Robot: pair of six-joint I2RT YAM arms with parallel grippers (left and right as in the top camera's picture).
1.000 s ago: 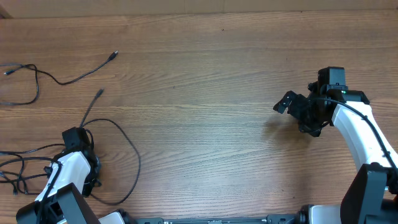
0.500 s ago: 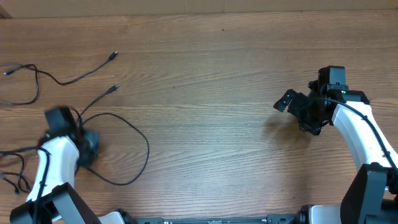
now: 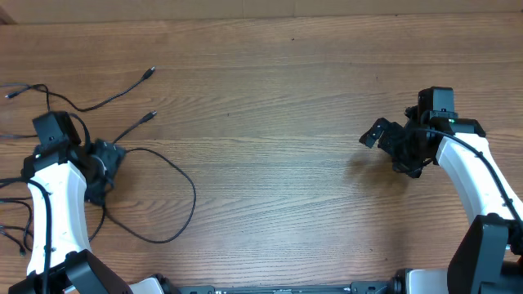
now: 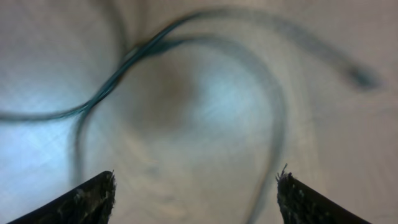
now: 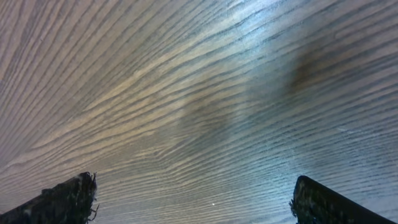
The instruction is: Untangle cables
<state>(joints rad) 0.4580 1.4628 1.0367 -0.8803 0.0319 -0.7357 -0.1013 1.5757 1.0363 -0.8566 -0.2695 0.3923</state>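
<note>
Several thin black cables lie on the left of the wooden table. One cable (image 3: 98,103) runs from the left edge to a plug at the far left. A second cable (image 3: 189,189) ends in a plug (image 3: 152,115) and sweeps a wide loop toward the near edge. More cable lies bunched at the left edge (image 3: 15,214). My left gripper (image 3: 105,160) hovers over the start of that loop, open, with nothing between its fingers. The left wrist view is blurred: crossing cable strands (image 4: 127,59) lie beyond the open left gripper (image 4: 196,180). My right gripper (image 3: 391,152) is open over bare wood (image 5: 193,186), far from the cables.
The table's far edge (image 3: 261,16) runs along the top of the overhead view. The right arm (image 3: 470,175) reaches in from the near right corner. The left arm (image 3: 51,204) lies over part of the bunched cables.
My left gripper has swung from the near-left corner away toward the table's far side and has opened. The looped cable shifted with it, and its plug end moved right.
</note>
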